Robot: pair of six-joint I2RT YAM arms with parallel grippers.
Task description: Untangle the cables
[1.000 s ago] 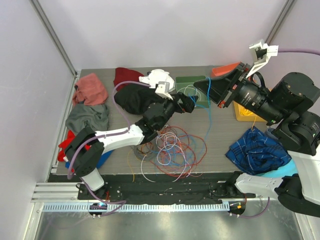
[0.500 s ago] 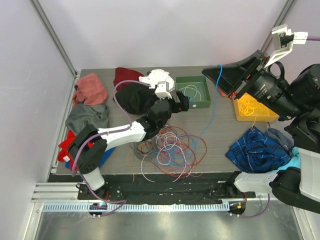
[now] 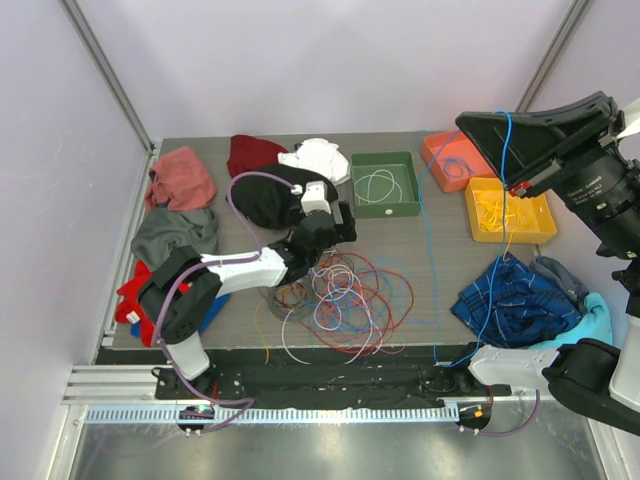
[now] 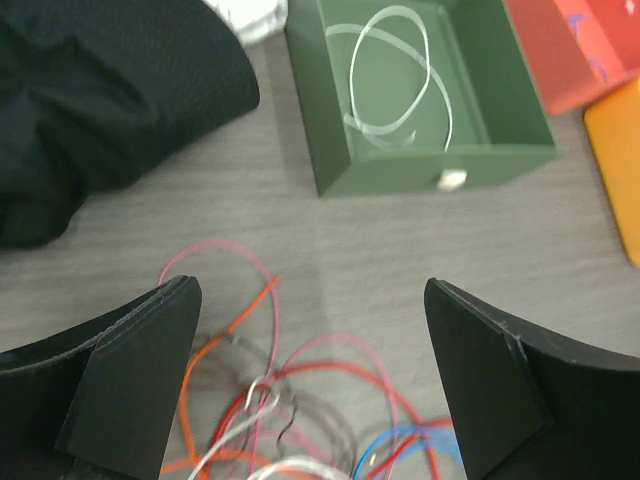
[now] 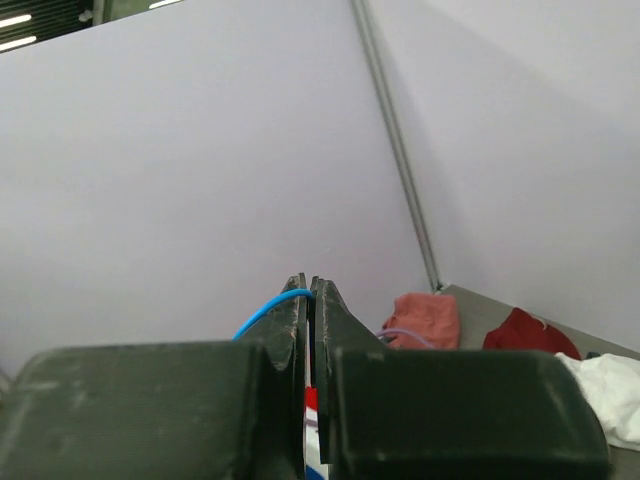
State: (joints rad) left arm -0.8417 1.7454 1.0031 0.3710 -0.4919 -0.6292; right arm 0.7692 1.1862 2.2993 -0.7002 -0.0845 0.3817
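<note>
**Mia:** Where are the cables?

**Ben:** Most of the cables [image 3: 340,295] lie in a messy pile in the middle of the worktop [image 3: 455,250], close to its near edge. Red, orange, white and blue loops are all mixed up.

**Mia:** And that long blue one?

**Ben:** The blue cable [image 3: 497,220] is pinched in the right gripper [image 3: 507,118], high over the right side of the worktop. It hangs down to the near edge. The right wrist camera shows the two fingers pressed tight together, with the blue cable [image 5: 265,308] curling out at their tips. Behind them is mostly the pale wall [image 5: 180,170].

**Mia:** What is the left gripper doing?

**Ben:** The left gripper [image 3: 340,215] is wide open and holds nothing. It hangs over the far side of the pile. Its own camera shows what the top one cannot show well. A thin white cable [image 4: 395,75] is looped inside the green box [image 4: 430,170]. A black cloth [image 4: 90,110] lies just left of that box.

**Mia:** What else is near?

**Ben:** From the top, an orange box [image 3: 440,150] and a yellow box [image 3: 540,232] sit by the far right corner.
</note>
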